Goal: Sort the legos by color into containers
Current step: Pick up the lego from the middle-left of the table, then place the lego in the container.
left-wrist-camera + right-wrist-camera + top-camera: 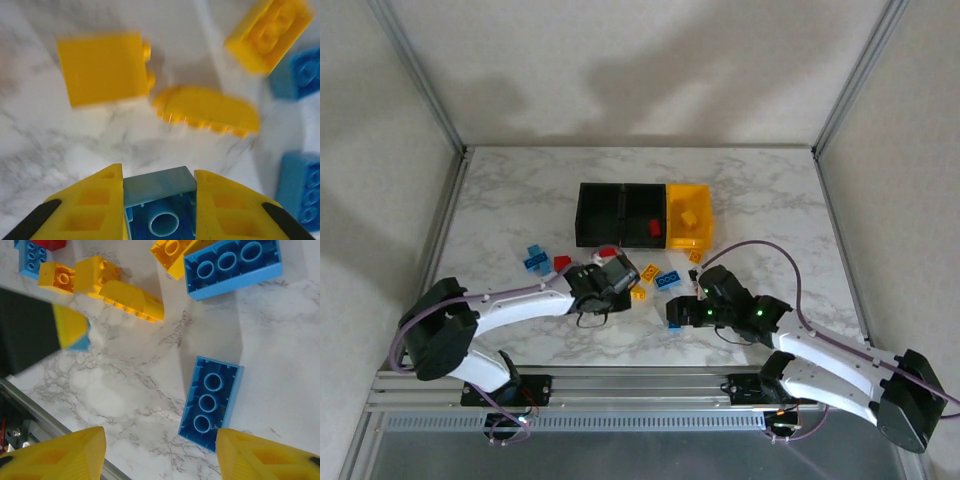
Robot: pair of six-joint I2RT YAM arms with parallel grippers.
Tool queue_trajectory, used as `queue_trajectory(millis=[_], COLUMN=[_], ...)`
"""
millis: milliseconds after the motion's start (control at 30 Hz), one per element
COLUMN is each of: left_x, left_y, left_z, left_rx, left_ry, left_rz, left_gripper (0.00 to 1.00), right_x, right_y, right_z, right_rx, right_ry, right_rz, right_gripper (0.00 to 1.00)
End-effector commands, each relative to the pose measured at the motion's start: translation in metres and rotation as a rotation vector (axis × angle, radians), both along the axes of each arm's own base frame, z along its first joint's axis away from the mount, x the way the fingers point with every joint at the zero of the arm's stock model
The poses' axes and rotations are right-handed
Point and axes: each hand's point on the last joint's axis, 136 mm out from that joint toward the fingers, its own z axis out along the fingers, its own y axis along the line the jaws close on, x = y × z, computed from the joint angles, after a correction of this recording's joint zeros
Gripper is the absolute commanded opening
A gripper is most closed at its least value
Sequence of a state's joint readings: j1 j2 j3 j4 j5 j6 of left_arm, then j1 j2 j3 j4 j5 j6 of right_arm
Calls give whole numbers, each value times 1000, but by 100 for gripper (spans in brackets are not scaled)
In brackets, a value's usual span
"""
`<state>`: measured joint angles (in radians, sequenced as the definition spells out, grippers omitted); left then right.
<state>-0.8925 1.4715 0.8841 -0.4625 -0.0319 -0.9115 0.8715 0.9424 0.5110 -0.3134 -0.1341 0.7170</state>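
My left gripper (158, 175) is shut on a small blue lego (161, 202), whose hollow underside faces the camera, just above the marble. Ahead of it lie yellow legos (102, 67) (205, 110) (270, 30) and two blue ones (300, 75) (302, 192). From above, the left gripper (620, 276) hovers over the loose pile in front of the containers: two black bins (600, 215) (635, 205) and a yellow bin (695, 240). My right gripper (160, 440) is open, with an upside-down blue lego (210, 397) lying beside its right finger (250, 455).
A yellow lego (689, 217) lies in the yellow bin and a red one (654, 228) in the middle black bin. Loose blue (536, 258), red (561, 263) and yellow (695, 256) legos dot the table. The table's metal front rail (30, 410) runs close to the right gripper.
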Motion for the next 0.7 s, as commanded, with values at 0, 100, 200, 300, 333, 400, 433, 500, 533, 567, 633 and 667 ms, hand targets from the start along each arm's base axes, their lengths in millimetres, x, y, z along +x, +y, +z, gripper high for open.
queue_trajectory(millis=[0,100,200,300,333,400,433,500,533,567,633,667], left_x=[32,62,92,120,130,147,155,171,179,186,198,203], left_y=[15,32,46,59,61,65,66,68,69,70,71,69], left_z=[38,63,83,96,99,98,97,93,89,84,74,71], left_rx=[37,40,47,64,67,77,86,104,110,113,124,123], left_ry=[-101,-167,-219,-245,-254,-246,-244,-245,-235,-225,-208,-207], left_rz=[8,62,98,123,127,129,129,129,132,133,139,136], left_gripper=[17,17,17,17,17,17,17,17,17,16,16,16], right_x=[13,26,38,47,50,58,60,64,67,69,71,72], right_y=[19,23,30,39,41,43,46,52,54,56,58,59], right_z=[26,30,35,39,41,44,46,51,52,54,55,56], right_rx=[48,31,34,39,37,30,34,42,43,45,47,48], right_ry=[-68,-83,-103,-111,-117,-130,-137,-145,-147,-149,-152,-153], right_rz=[29,-10,-32,-37,-41,-59,-57,-52,-55,-57,-60,-61], right_gripper=[60,60,60,60,60,60,60,60,60,60,60,60])
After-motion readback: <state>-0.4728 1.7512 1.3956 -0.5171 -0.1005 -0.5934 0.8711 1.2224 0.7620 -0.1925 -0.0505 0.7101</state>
